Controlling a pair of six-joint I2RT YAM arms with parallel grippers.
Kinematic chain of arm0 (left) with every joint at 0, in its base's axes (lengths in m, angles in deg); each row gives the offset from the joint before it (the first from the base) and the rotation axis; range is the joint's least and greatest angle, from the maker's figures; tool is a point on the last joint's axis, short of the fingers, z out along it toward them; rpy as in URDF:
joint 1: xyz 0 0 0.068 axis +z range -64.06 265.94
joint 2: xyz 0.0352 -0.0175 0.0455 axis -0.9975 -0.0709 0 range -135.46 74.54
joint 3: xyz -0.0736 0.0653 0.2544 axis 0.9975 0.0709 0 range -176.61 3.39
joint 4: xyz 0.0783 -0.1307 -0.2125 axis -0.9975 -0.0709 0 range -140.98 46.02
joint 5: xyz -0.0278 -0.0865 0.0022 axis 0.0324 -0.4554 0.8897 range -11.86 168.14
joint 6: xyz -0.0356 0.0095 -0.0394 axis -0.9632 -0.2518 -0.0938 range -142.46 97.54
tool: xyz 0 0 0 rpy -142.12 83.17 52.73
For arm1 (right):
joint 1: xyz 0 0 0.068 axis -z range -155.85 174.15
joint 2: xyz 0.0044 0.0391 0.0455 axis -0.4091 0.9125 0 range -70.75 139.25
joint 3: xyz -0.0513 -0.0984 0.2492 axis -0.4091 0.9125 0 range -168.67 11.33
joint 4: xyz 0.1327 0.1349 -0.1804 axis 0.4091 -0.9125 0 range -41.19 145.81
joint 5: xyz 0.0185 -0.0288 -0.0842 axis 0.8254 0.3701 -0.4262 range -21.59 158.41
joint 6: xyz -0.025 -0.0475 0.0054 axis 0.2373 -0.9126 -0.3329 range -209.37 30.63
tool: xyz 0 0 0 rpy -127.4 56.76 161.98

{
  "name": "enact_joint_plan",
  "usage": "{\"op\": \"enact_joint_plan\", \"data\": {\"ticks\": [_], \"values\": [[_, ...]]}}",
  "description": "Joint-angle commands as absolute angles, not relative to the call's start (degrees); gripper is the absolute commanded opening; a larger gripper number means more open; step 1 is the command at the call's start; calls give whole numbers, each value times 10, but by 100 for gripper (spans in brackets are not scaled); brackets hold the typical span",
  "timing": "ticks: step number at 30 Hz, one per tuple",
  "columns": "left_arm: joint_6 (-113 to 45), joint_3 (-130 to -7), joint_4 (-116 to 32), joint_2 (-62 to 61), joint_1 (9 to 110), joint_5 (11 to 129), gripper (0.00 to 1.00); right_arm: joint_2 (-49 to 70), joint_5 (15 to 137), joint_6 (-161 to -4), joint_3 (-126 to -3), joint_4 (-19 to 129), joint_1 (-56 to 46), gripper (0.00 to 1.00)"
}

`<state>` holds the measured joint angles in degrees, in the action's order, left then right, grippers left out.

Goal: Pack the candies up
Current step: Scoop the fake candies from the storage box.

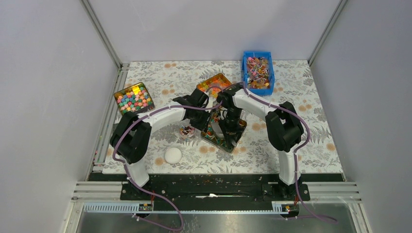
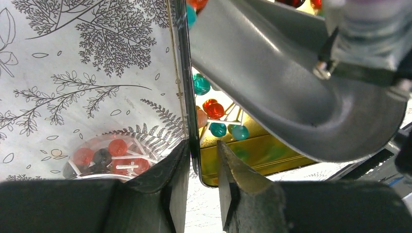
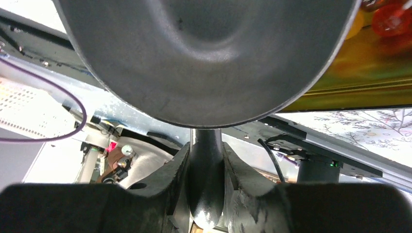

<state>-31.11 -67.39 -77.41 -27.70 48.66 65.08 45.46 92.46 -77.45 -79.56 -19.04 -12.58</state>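
The candies (image 2: 216, 110) that show closest are small red and teal rounds with thin pale ends. They lie jumbled in a gold tin (image 2: 257, 148) in the middle of the table (image 1: 301, 141), a little toward the near edge. Their long axes run every way, with no common direction. More lie heaped in the same disorder in a blue bin (image 1: 259, 91) at the far edge, right of centre. A few red and dark ones fill a small clear cup (image 2: 109, 158) standing just beside the tin on its left.

The left gripper (image 2: 203, 148) straddles the tin's rim near a corner, its jaws only narrowly apart. The outer finger lies against the rim. A sliver of gold wall shows before the inner finger, so I cannot tell whether the rim is truly pinched.

The right gripper (image 3: 205, 150) has its jaws closed tight on the dark handle of a metal scoop (image 3: 204, 58). The scoop's grey bowl hangs over the tin with its hollow inside toward the wrist camera.

A white lid (image 1: 173, 155) lies toward the near edge, left of the tin. A tin of cube sweets (image 1: 134, 98) sits by the left edge. Another of orange pieces (image 1: 214, 83) is just behind the arms toward the far edge.
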Motion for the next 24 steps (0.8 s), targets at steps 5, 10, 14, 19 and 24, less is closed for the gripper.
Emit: {"op": "enact_joint_plan", "data": {"ticks": [5,10,14,19,24], "values": [[-326,-678,-751,-271,483,605,24,477,837,-745,-818,-158,-125,0],[-333,-683,-751,-272,481,603,22,474,822,-727,-811,-139,-122,0],[-336,-683,-751,-271,479,601,22,479,824,-730,-808,-123,-119,0],[-338,-681,-751,-269,478,602,21,476,814,-749,-797,-92,-116,0],[-338,-686,-752,-271,478,600,21,475,794,-784,-788,-76,-116,0]]}}
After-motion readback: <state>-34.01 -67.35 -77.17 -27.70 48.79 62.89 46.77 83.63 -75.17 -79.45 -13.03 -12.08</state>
